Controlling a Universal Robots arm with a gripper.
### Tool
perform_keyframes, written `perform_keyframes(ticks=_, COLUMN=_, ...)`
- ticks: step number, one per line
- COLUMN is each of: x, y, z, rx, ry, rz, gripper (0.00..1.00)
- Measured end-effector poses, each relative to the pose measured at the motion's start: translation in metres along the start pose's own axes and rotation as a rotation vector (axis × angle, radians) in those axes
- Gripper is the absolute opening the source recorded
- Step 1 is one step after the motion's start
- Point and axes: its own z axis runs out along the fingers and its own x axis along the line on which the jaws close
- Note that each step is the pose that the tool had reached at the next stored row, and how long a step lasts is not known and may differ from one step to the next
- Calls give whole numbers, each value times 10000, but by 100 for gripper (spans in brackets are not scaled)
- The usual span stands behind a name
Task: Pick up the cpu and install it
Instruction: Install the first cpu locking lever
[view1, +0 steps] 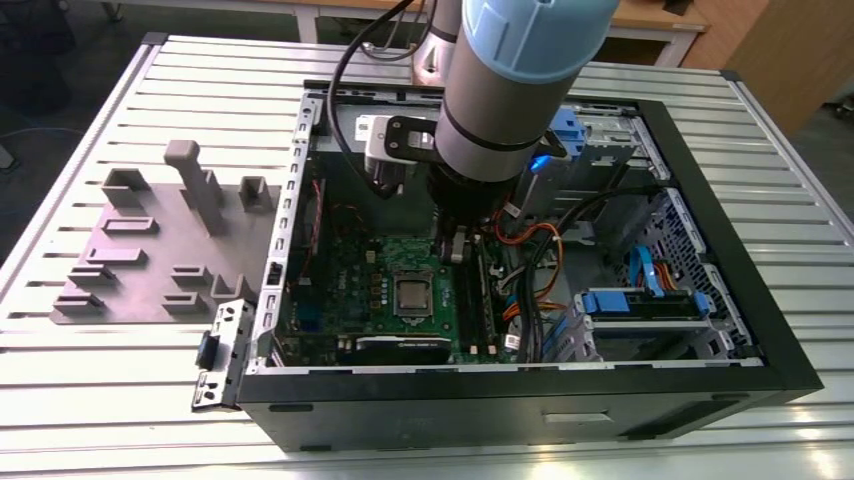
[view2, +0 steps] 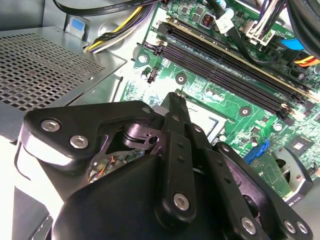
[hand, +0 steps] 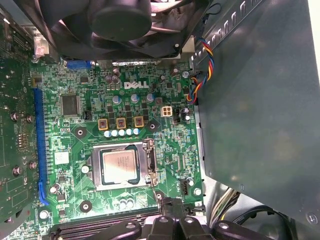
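**Cpu seated in socket, tool above the board**

The cpu (hand: 120, 167) lies flat in its socket frame (hand: 121, 167) on the green motherboard (hand: 75, 130), its silvery top facing up and its edges square with the frame; in the exterior view it shows as a small pale square (view1: 412, 292) low in the open case (view1: 747, 330). The tool (view2: 175, 107) hangs over the board just beside the memory slots (view2: 225, 75), touching nothing; its black fingers (view2: 176, 120) appear pressed together, with nothing between them. Room is tight: the arm (view1: 514, 90) reaches down through the case's open side, a fan (hand: 122, 22) crowds one edge of the board, and a grey wall (hand: 260, 100) closes another. Cables (view1: 534, 260) run near the arm. A grey fixture (view1: 147, 250) sits on the tabletop (view1: 120, 380) outside the case.
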Motion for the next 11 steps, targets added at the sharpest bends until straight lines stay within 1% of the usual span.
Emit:
perform_keyframes(ticks=4, x=0, y=0, z=0, rx=0, ry=0, rz=0, gripper=11)
perform_keyframes(ticks=7, x=15, y=0, z=-3, rx=1, ry=1, rz=-34, gripper=11)
perform_keyframes(ticks=11, x=39, y=1, z=-1, rx=6, ry=10, rz=-281, gripper=11)
